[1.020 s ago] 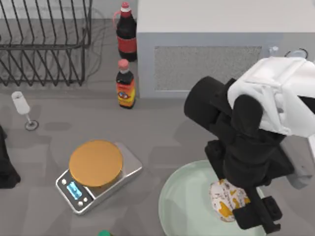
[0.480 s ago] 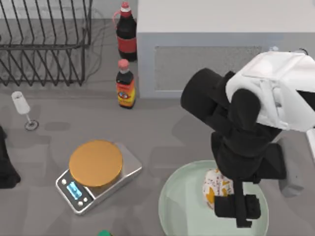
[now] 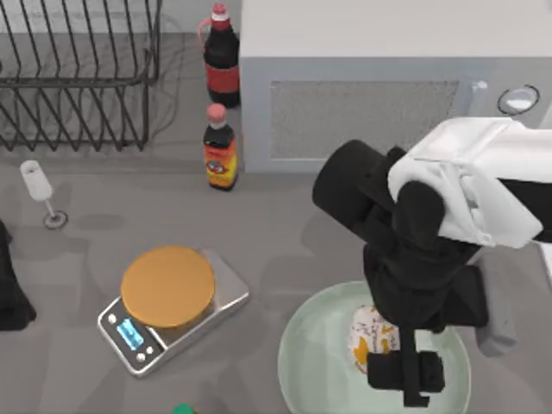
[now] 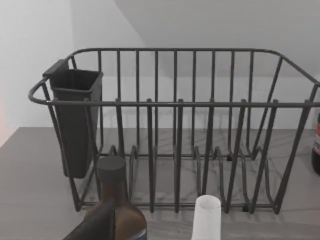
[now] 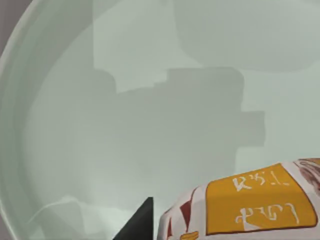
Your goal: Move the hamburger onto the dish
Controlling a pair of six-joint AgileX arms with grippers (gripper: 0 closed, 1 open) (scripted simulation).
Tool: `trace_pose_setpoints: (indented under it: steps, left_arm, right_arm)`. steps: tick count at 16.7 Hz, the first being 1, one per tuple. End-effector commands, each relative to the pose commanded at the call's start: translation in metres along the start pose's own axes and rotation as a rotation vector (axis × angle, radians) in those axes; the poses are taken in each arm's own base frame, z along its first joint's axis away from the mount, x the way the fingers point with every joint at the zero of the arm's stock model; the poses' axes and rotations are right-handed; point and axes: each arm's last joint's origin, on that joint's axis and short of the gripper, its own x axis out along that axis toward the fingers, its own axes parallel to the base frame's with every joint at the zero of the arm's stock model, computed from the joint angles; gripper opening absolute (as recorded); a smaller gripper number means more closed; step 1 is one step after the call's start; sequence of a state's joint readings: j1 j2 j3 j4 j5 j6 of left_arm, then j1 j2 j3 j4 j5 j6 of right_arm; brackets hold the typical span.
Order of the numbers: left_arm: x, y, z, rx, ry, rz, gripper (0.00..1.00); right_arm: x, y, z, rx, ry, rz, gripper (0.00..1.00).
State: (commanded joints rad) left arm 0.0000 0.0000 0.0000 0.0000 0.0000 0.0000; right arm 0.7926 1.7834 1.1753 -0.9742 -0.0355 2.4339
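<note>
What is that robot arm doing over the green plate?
The right arm is reaching down over the dish, the big pale green plate at the near edge of the table. Its claw is right by the hamburger, a little wrapped lump with orange patches, which sits over the middle of the dish. The left arm is parked at the table's left edge, doing nothing. A silver scale, two bottles and a dish rack stand off to the side.

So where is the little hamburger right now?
In the top view the hamburger is over the dish, at the table's lower right, under the right gripper.
</note>
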Motion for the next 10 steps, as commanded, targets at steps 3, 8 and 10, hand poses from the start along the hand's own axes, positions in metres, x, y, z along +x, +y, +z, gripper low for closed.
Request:
trace_pose_setpoints:
  steps: [3,8,10]
  left_arm:
    - [0.000,0.000,0.000,0.000,0.000,0.000,1.00]
    - [0.000,0.000,0.000,0.000,0.000,0.000,1.00]
    - [0.000,0.000,0.000,0.000,0.000,0.000,1.00]
  right_arm:
    - [0.018,0.000,0.000,0.000,-0.005,-0.005,0.00]
    - [0.019,0.000,0.000,0.000,-0.005,-0.005,0.15]
    - [0.019,0.000,0.000,0.000,-0.005,-0.005,0.30]
